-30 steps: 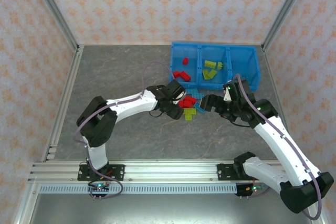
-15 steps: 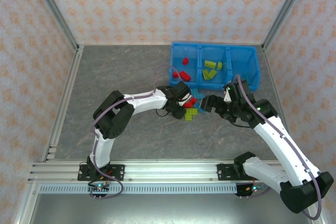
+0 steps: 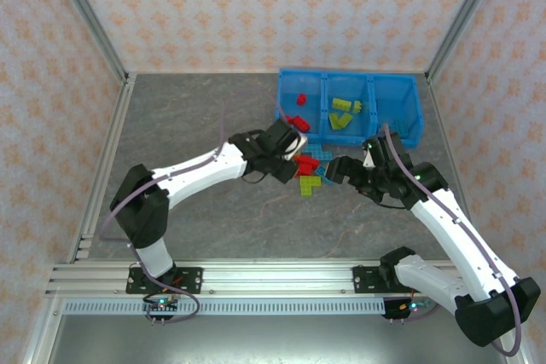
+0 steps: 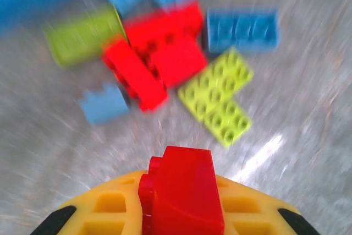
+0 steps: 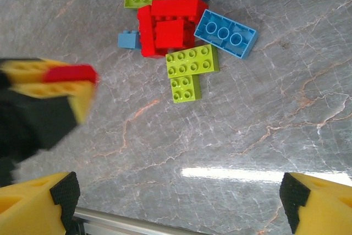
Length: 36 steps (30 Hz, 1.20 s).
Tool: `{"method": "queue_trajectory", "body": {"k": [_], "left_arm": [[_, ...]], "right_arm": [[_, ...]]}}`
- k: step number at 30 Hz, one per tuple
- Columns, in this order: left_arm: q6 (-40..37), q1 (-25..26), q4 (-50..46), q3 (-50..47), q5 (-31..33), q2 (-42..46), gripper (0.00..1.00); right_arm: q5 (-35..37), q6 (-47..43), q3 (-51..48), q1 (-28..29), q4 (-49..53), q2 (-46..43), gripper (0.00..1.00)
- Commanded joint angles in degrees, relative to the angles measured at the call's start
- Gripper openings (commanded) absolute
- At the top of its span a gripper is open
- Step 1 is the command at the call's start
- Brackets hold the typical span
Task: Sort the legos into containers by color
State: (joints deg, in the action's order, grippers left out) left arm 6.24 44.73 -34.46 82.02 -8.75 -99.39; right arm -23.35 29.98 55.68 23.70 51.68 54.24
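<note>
I grip a red lego (image 4: pixel 181 191) in clenched left fingers (image 4: pixel 107 210) over the desk (image 5: pixel 247 136) | right fingers (image 5: pixel 27 205) released, spread wide | loose legos (image 5: pixel 170 31) near bin (image 3: pixel 397 112)

Grey marbled tabletop (image 5: pixel 264 136), smooth, with a glossy glare toward five o'clock. Legos (image 5: pixel 170 28) of smooth, shiny plastic. Blue bin (image 3: pixel 394 117) at one o'clock, glossy plastic. Brushed metal rail (image 3: pixel 256 279) at six o'clock. Right gripper (image 5: pixel 176 199) has matt yellow plastic fingers (image 5: pixel 27 207) with rough black pads (image 5: pixel 65 193).
</note>
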Motion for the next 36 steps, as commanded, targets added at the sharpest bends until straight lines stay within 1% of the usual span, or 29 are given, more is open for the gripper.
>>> {"method": "queue_trajectory", "body": {"k": [1,2,5,9,10,12,14,16,17,18,20,21,24,26,29,32,34,36], "left_arm": [[1.38,-1.60,-3.41,11.82,11.13,-4.97,0.13],[1.47,-2.83,-3.77,15.96,12.35,-8.24,0.12],[2.63,-6.34,-3.83,27.34,12.86,-18.32,0.12],[1.62,-8.46,-6.11,43.87,13.74,-29.89,0.14],[1.07,-8.77,-6.95,48.34,13.88,-32.69,0.16],[0.04,-9.20,-8.17,55.33,13.92,-36.72,0.26],[-0.82,-9.38,-9.65,61.13,13.79,-39.65,0.40],[-1.24,-9.49,-10.35,63.34,13.51,-39.89,0.53],[-1.24,-9.49,-10.50,63.35,13.18,-39.19,0.57],[-1.18,-9.49,-10.75,62.96,12.74,-38.19,0.59],[-0.35,-9.53,-10.65,60.06,11.42,-34.82,0.60],[0.00,-9.49,-9.51,56.97,10.83,-32.47,0.60],[2.15,-8.94,-2.08,41.65,7.75,-21.98,0.60],[2.88,-7.88,3.83,29.66,6.58,-13.30,0.60],[2.57,-6.08,9.52,13.96,6.11,0.49,0.60],[-1.19,-4.22,13.09,0.67,4.58,13.49,0.60],[-5.86,-3.47,12.93,-5.89,0.86,21.13,0.60],[-9.93,-3.18,10.10,-10.50,-3.30,28.15,0.61]], "right_arm": [[1.82,1.63,-1.00,0.29,-2.06,-0.38,0.96],[1.74,1.77,-1.09,0.29,-2.48,-0.45,0.96],[2.63,2.00,-1.01,0.24,-3.13,-0.77,0.95],[4.26,2.02,-0.07,0.29,-3.47,-0.80,0.96],[4.32,2.02,0.10,0.28,-3.54,-0.82,0.95],[4.45,1.88,0.22,0.28,-3.53,-0.72,0.96],[4.86,1.82,0.09,0.26,-2.87,-0.76,0.95],[5.13,2.08,-0.46,0.24,-2.77,-0.88,0.96],[5.22,2.27,-1.02,0.29,-2.98,-1.14,0.96],[5.11,2.54,-1.49,0.22,-3.38,-1.24,0.95],[5.15,2.58,-2.36,0.37,-4.11,-1.25,0.95],[5.32,2.35,-2.48,0.60,-4.14,-0.97,0.95],[6.80,1.37,-1.84,2.12,-3.27,0.97,0.95],[8.57,1.04,-1.20,4.39,-2.53,3.46,0.95],[10.22,1.70,-0.93,8.40,-2.95,7.86,0.94],[12.78,3.68,-0.97,13.00,-4.57,12.41,0.92],[14.07,5.27,-1.18,15.62,-6.49,16.24,0.90],[16.04,6.75,-0.62,17.99,-7.86,20.30,0.88]]}}
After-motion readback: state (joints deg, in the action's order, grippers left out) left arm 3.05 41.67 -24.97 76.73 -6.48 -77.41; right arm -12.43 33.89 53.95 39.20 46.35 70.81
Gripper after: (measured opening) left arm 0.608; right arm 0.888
